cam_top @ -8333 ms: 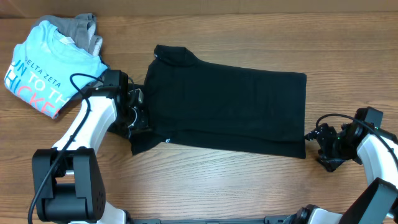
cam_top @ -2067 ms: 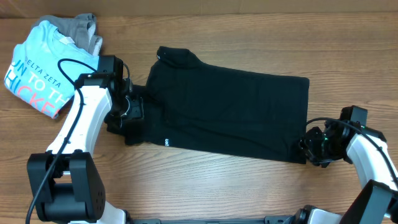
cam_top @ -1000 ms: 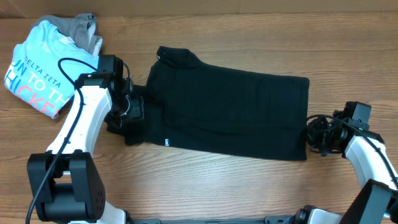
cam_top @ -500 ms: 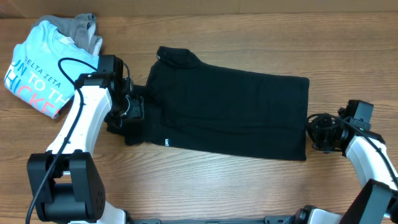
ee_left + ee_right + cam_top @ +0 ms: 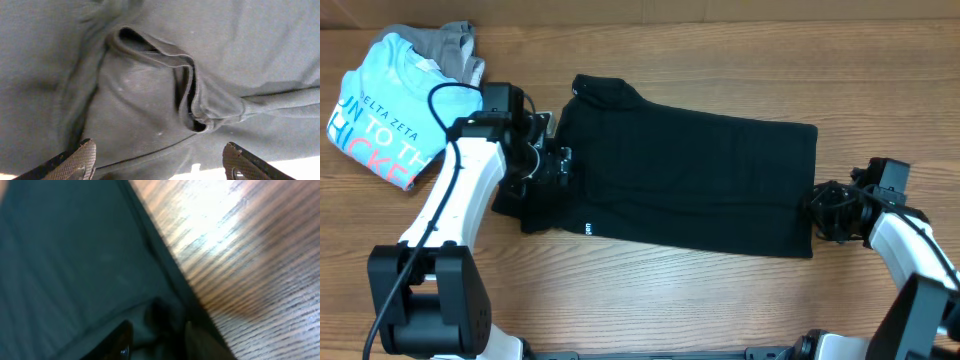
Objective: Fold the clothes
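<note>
The left gripper (image 5: 161, 156) gapes wide just above the black T-shirt (image 5: 690, 180) at its sleeve, while the right gripper (image 5: 159, 332) stands narrowly parted with the hem between its fingers.

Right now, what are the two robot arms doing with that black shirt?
They are folding clothes. A black T-shirt lies spread flat on the table. The left hand is open over the crumpled sleeve end. The right hand sits at the shirt's other edge, barely parted; whether it pinches the cloth is unclear. A blue T-shirt and a grey garment lie in the far corner.
</note>
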Available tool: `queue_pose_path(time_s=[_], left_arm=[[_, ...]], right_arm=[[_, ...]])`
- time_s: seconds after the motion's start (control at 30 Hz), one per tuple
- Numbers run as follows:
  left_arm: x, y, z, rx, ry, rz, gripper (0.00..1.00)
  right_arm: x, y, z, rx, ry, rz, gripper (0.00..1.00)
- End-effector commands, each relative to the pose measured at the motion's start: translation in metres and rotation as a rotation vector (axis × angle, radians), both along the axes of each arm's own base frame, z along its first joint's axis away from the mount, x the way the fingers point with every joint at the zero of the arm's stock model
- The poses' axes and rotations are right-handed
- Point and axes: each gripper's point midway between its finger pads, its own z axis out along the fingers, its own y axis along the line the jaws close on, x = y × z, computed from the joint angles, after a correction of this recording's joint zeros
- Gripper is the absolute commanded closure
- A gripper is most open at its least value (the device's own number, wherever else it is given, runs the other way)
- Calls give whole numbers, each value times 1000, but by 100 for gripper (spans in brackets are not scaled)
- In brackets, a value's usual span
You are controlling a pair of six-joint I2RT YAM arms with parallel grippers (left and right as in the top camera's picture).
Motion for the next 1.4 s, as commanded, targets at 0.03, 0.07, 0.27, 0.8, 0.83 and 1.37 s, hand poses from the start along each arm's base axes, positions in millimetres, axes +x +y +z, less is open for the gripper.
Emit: queue_pose_path(time_s=[0.03,0.07,0.27,0.8,0.83,1.37], left_arm=[[3,-2,-7,49,5,-42,16],[3,-3,-10,49,11,-45,16],[7,-11,-36,47,53,-65,18],[8,-53,-52,-85,76,-118,63],[8,-52,-52,-86,82,-111,69],[35,-62,-41,-202,24,45,96]], right_arm=[[5,0,-4,7,-1,11,86],[7,2,-2,17,-12,15,96],[18,1,15,21,-85,19,96],[23,-2,21,14,-108,12,96],[23,-2,21,14,-109,12,96],[29,-8,23,-19,-136,4,96]])
